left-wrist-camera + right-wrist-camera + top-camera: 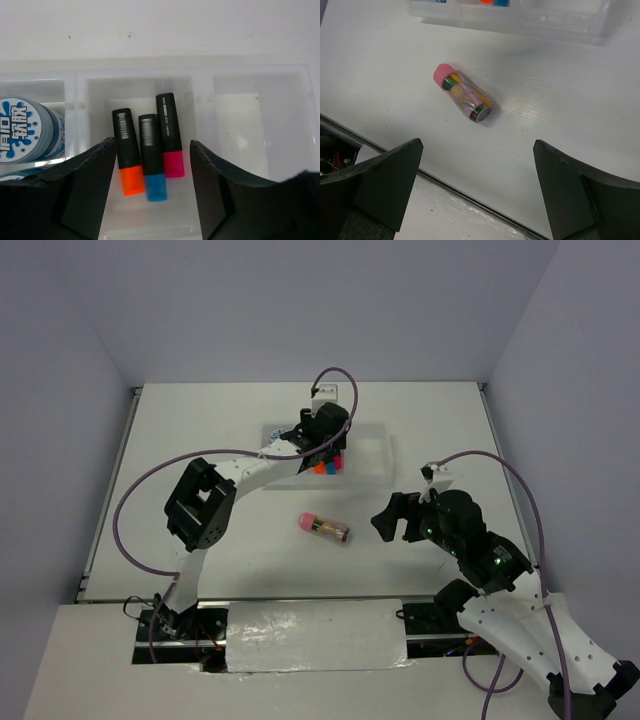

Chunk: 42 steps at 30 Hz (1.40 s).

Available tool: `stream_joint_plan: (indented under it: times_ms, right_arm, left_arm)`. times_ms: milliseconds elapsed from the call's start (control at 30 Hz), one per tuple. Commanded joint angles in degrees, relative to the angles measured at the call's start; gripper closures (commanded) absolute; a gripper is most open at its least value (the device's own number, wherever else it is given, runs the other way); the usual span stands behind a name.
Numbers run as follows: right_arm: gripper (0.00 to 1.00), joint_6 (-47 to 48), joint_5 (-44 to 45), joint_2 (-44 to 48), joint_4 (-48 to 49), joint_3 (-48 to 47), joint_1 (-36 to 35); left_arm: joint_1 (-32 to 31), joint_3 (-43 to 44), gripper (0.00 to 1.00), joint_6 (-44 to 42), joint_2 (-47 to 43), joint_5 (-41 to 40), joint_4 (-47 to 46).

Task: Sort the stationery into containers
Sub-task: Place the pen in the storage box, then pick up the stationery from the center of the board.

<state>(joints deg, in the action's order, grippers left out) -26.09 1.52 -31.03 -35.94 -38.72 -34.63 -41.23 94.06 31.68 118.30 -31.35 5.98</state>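
**Left gripper** (150,167): jaws apart, nothing held. It hangs over the middle compartment of the white translucent rectangular tray (202,95).

**Beneath it:** three short black markers lie flat and side by side. They are the orange-capped marker (127,152), the blue-capped marker (151,157) and the pink-capped marker (170,135).

**Adjoining compartment, on the left in the wrist view:** two round blue-and-white patterned discs. One disc (22,130) shows plainly. The second disc (15,174) shows only as an edge above the finger.

**Third compartment** (250,125): nothing visible inside.

**Right gripper** (477,145): jaws spread wide and empty, held above the white table (570,100) and near the bundle.

**Pink-tipped orange-yellow bundle** (464,99): on its side on the table, lying diagonally, apart from the tray.

**Status, as judged:** markers and discs look sorted, and the bundle is the one item outside the tray. The step in hand is its pick-up by your right arm.

**Next move:**
- Turn the right wrist so the fingers cross the bundle's narrow width.
- Descend astride it and close.
- Carry it to the third compartment, keeping clear of the left gripper over the tray.
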Motion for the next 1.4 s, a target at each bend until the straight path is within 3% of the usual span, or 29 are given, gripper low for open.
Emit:
stream_joint_plan:
  times_ms: [0, 200, 367, 400, 467, 533, 633, 700, 867, 933, 1167, 1300, 1367]
  right_arm:
    - [0.00, 1.1, -0.9, -2.4, 3.2, -0.7, -0.3]
    - [0.00, 3.2, -4.5, -6.5, 8.2, 0.9, -0.4]
    - [0.00, 11.0, -16.5, -13.1, 14.9, 0.7, -1.1]
    - [0.00, 12.1, -16.7, -14.6, 15.3, 0.1, -1.7]
    - [0.00, 14.4, -12.1, -20.6, 14.2, -2.8, -4.6]
    - [0.00, 17.4, -8.7, -27.1, 12.8, -6.4, -10.1]
    - [0.00, 22.6, 0.1, -34.5, 8.9, -12.0, -17.2]
    - [0.00, 25.0, 5.8, -44.8, 5.6, -16.0, -22.8]
    - [0.01, 25.3, 12.4, -57.0, 2.8, -22.9, -25.4]
    - [0.04, 25.3, 11.0, -60.7, 2.3, -24.5, -25.4]
    - [0.23, 23.0, 1.6, -66.6, 5.1, -22.2, -27.4]
    - [0.53, 21.3, 0.2, -68.2, 8.1, -19.9, -27.8]
    - [0.61, 21.1, 0.6, -66.9, 9.3, -18.9, -27.7]
  left_arm:
    - [1.8, 1.1, 0.27, 1.4, 0.4, 0.9, -0.9]
    - [1.7, -3.7, 0.24, 3.3, -7.8, 1.6, -0.6]
    - [1.5, -2.4, 0.14, 4.9, -21.2, 0.8, 11.9]
    - [1.5, -2.1, 0.08, 5.3, -24.7, 1.0, 14.3]
    - [1.4, -2.6, 0.01, 6.0, -28.1, 1.0, 21.2]
    - [1.5, -5.0, 0.01, 7.9, -33.7, 0.0, 28.7]
    - [1.7, -13.9, 0.01, 10.3, -43.3, -1.4, 31.3]
    - [2.1, -21.2, 0.01, 11.5, -51.0, -0.7, 30.5]
    - [2.3, -30.4, 0.01, 13.7, -64.2, 2.0, 33.7]
    - [2.3, -32.3, 0.01, 13.1, -66.4, 3.6, 34.6]
    - [2.4, -32.9, 0.01, 10.2, -72.8, 1.5, 41.5]
    - [2.4, -34.6, 0.01, 9.1, -73.4, 0.8, 43.7]
    - [2.4, -35.8, 0.01, 7.1, -73.5, 0.7, 43.0]
